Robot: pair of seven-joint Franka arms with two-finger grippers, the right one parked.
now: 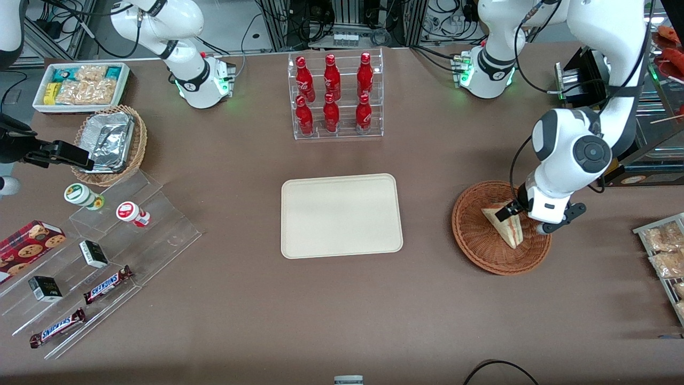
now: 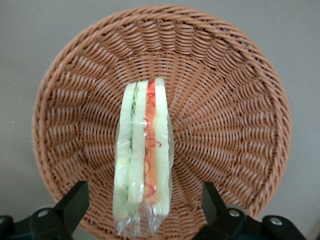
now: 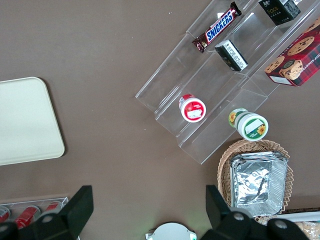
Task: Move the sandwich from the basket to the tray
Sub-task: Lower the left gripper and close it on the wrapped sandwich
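The sandwich (image 1: 505,227), a clear-wrapped wedge of pale bread with a red and green filling stripe, lies in the round reddish-brown wicker basket (image 1: 481,246) toward the working arm's end of the table. My left gripper (image 1: 529,220) hangs just above the basket, open, with one finger on each side of the sandwich and not touching it. In the left wrist view the sandwich (image 2: 142,150) lies edge-up in the basket (image 2: 225,100), and the gripper (image 2: 142,207) straddles its end with wide gaps. The cream-beige tray (image 1: 342,214) lies bare at mid-table and also shows in the right wrist view (image 3: 25,120).
A clear rack of red bottles (image 1: 335,96) stands farther from the front camera than the tray. A stepped clear display with snacks (image 1: 107,251), a tan basket of foil containers (image 1: 109,141) and a white snack bin (image 1: 80,85) sit toward the parked arm's end. Bagged pastries (image 1: 662,246) lie beside the basket.
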